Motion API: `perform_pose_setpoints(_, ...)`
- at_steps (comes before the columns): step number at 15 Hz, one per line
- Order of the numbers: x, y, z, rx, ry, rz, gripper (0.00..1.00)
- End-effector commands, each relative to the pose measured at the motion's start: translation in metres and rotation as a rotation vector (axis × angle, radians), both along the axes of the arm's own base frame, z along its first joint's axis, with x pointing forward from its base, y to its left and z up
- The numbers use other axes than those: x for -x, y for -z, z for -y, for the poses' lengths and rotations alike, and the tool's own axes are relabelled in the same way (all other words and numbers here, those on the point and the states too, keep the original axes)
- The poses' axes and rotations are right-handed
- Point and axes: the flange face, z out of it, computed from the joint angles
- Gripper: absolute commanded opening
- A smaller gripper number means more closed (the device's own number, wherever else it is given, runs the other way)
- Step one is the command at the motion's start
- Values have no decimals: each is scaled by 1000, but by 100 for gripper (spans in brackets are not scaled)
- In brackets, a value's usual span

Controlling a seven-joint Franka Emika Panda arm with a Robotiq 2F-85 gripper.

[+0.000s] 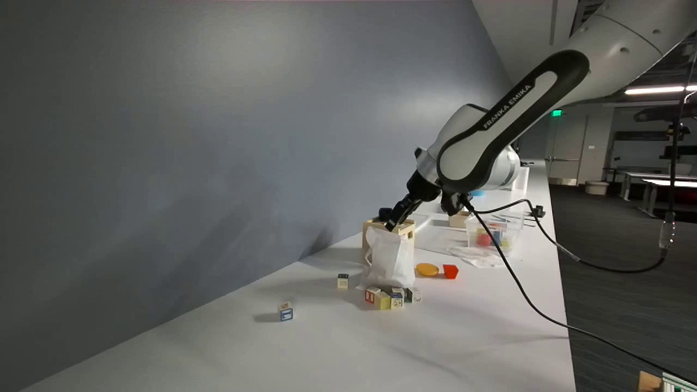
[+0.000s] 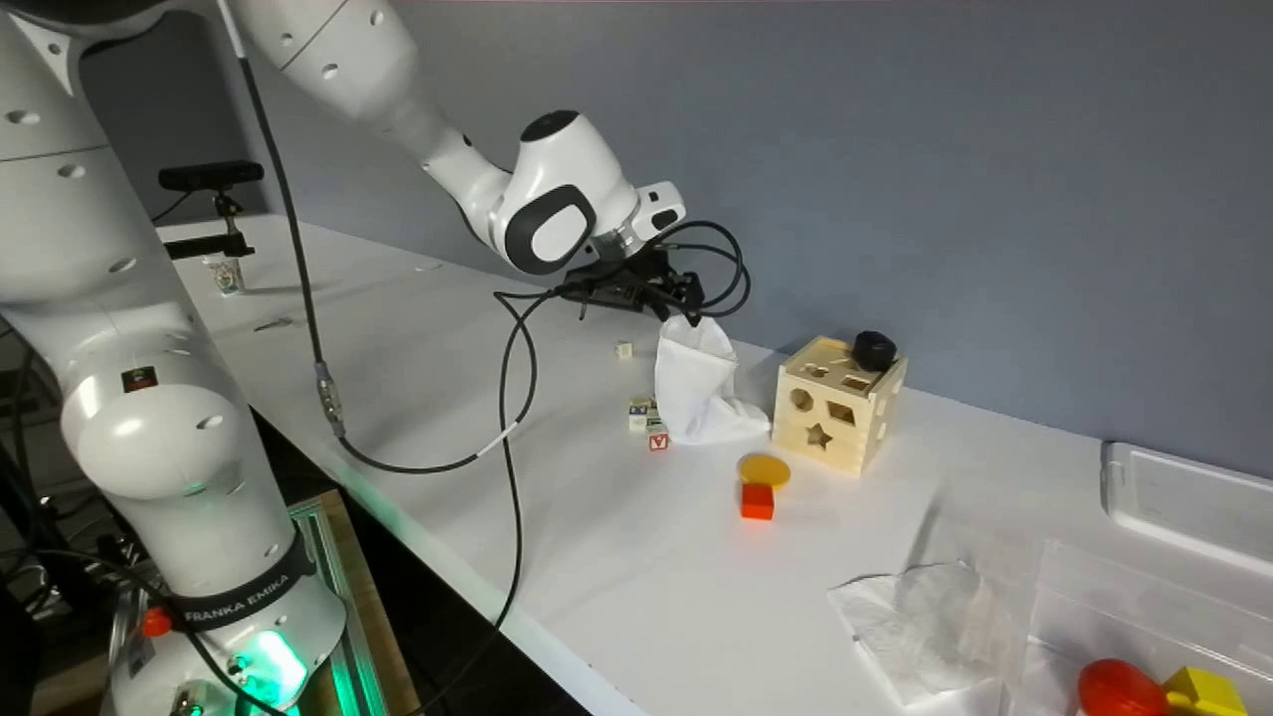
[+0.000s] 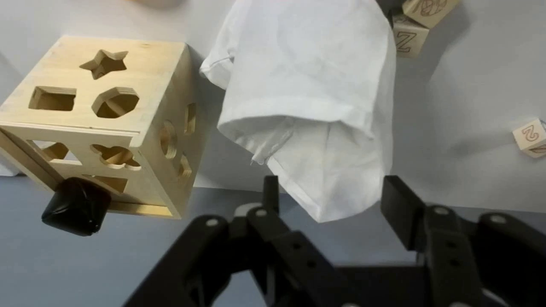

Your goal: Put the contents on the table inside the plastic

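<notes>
A white bag point(image 1: 387, 258) stands on the table with its mouth upward, and it also shows in the other views point(image 2: 696, 383) point(image 3: 307, 64). My gripper point(image 3: 328, 189) is open over the bag's mouth. In the wrist view a pointed flap of the bag's rim shows between the fingers, which are wide apart. Small letter blocks point(image 1: 383, 300) lie beside the bag, also seen in an exterior view point(image 2: 646, 418). Single blocks point(image 1: 286, 311) point(image 1: 342, 281) lie farther off. An orange disc point(image 2: 764, 469) and a red block point(image 2: 757, 501) lie near the bag. The bag's inside is mostly hidden.
A wooden shape box point(image 2: 820, 408) with a black object point(image 2: 874, 351) on top stands close beside the bag. A clear plastic bin point(image 1: 493, 231) holds coloured shapes. A crumpled white sheet point(image 2: 915, 626) and a lid point(image 2: 1193, 507) lie near it. A wall point(image 1: 218, 163) borders the table.
</notes>
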Motion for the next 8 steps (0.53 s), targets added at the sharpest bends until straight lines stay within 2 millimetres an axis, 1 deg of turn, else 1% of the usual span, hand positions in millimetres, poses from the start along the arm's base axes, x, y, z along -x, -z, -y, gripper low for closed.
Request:
perform_pose_setpoints(1, 1, -18, 0, 4, -9, 38, 95)
perform_pose_setpoints(2, 4, -24, -3, 2, -18, 43, 99)
perform_pose_setpoints(3, 7, -29, -6, 0, -25, 42, 100)
perform_pose_setpoints(6, 16, -41, -26, -26, -61, -4, 100)
perform_pose_setpoints(8, 25, -48, -42, -58, -88, -69, 100)
